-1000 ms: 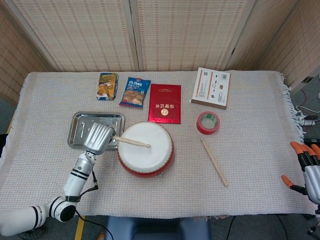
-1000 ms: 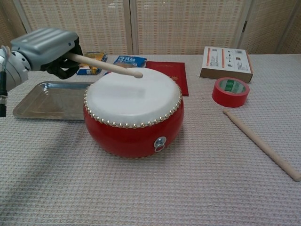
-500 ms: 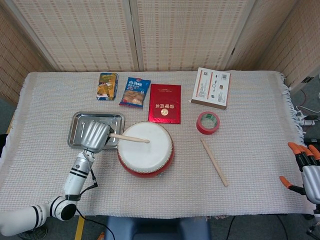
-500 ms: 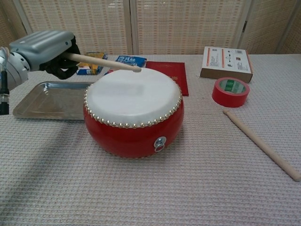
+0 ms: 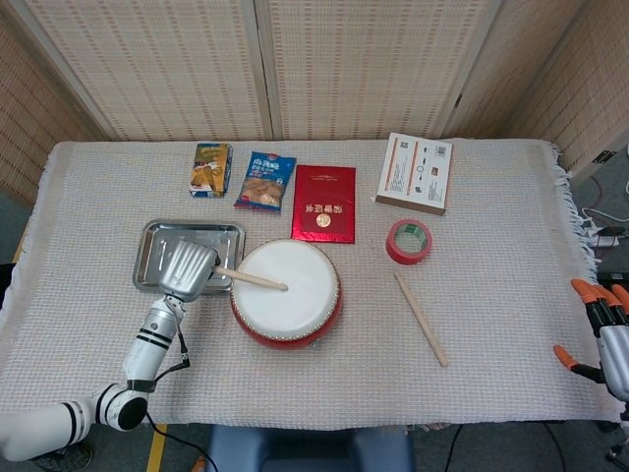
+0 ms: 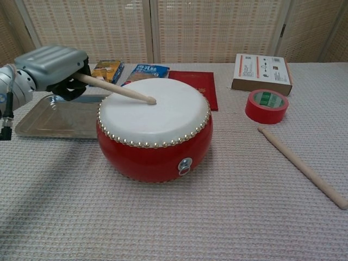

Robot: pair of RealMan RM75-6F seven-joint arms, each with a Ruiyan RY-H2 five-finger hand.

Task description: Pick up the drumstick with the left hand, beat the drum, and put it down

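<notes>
From above, the right hand (image 5: 607, 324) shows at the far right edge, off the table, orange fingertips (image 5: 588, 288) spread and holding nothing; the chest view misses it entirely. The chest view, though, gives the low angle: the drumstick (image 6: 114, 88) slopes down from the left hand (image 6: 51, 64), and its tip meets the white skin of the drum (image 6: 155, 128) about at the centre. The stick's long axis runs left to right, tip pointing right and slightly toward the near edge. The left hand has its fingers wrapped round the butt end, back of the hand up, hovering over the right end of the metal tray (image 5: 149, 254), forearm stretching back toward the near-left corner. A second drumstick (image 5: 421, 317) lies loose on the cloth right of the drum, just near of the red tape roll (image 5: 409, 241).
</notes>
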